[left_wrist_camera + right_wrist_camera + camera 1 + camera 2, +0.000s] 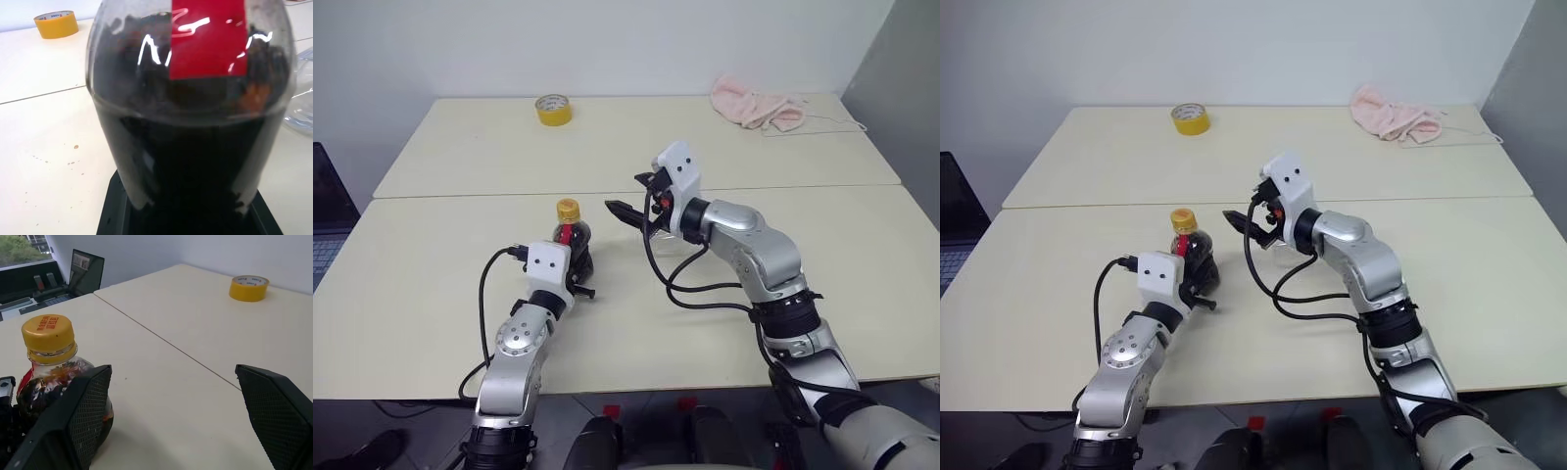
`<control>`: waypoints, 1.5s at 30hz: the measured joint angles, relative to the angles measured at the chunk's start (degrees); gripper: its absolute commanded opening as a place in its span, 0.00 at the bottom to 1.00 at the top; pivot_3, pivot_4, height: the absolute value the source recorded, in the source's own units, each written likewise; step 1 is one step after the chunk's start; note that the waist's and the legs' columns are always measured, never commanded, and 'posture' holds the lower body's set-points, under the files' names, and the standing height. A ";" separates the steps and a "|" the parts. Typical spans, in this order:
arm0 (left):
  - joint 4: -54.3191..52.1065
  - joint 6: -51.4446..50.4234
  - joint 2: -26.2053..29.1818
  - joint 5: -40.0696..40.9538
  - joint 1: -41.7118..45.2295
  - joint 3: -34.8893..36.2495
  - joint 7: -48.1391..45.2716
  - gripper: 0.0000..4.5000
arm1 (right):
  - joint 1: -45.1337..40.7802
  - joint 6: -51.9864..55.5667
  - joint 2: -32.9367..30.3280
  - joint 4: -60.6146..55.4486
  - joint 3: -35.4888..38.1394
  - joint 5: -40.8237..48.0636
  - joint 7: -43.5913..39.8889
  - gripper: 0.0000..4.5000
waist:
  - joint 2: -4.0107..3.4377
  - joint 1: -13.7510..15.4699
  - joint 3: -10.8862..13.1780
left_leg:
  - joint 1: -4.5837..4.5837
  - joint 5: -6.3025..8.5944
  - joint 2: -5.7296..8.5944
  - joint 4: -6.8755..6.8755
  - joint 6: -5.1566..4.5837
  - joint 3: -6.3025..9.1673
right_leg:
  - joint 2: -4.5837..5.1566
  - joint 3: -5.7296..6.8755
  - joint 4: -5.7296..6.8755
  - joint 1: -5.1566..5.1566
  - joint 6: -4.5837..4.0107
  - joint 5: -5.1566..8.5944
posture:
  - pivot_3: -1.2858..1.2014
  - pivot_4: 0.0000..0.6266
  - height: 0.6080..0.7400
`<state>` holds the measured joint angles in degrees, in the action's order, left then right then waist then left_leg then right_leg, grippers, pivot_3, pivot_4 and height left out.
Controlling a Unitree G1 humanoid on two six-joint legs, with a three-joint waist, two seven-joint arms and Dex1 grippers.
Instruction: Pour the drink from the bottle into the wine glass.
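Yellow cap (48,333) still on: I'm clamping the bottle (574,238) with the left gripper (576,284), right gripper (636,201) hanging wide open, empty; pouring not begun.

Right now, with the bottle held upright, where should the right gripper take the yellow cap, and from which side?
Probably across the yellow cap's side wall, coming level from the robot's right. The cap stands clear above the left gripper, shut on the bottle's body, and the open right gripper faces it.

The left gripper (576,279) is held low and level, pointed forward, its fingers clamped. The right gripper (628,199) is raised higher, aimed leftward, its fingers (271,404) spread wide.
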<state>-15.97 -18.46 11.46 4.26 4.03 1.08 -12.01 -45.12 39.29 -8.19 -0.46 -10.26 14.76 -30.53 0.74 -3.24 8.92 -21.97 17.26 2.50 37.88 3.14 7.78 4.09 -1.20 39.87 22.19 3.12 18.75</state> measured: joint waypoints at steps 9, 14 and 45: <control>-0.01 0.01 0.00 -0.01 -0.07 0.01 -0.01 0.17 | 0.65 4.41 3.16 -7.06 -3.65 3.94 -2.94 0.96 | 0.00 -0.01 0.00 | 0.01 0.00 -0.01 0.00 0.00 0.02 | 0.00 0.01 0.00 0.00 0.00 0.00 | 0.52 0.24 1.00; -0.01 0.03 0.00 0.00 -0.07 -0.09 -0.04 0.17 | -1.87 2.42 6.22 -4.13 -4.79 1.93 -0.81 0.96 | 0.00 0.00 0.00 | 0.01 0.00 0.01 0.02 0.00 0.03 | 0.00 0.01 0.00 0.00 0.00 0.00 | 0.52 0.24 1.00; 0.00 0.07 0.01 -0.03 0.01 -0.56 -0.05 0.17 | -3.30 -3.53 6.07 2.71 -6.63 -2.77 0.05 0.96 | 0.00 -0.01 0.00 | 0.01 0.00 0.01 0.02 0.00 0.02 | 0.01 0.00 0.01 0.00 0.00 0.00 | 0.52 0.24 1.00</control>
<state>-15.96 -18.39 11.47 4.23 4.04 0.51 -12.05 -48.42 35.76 -2.11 2.25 -16.89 11.98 -30.48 0.74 -3.25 8.92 -21.97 17.26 2.51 37.90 3.15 7.80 4.10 -1.20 39.88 22.19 3.12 18.75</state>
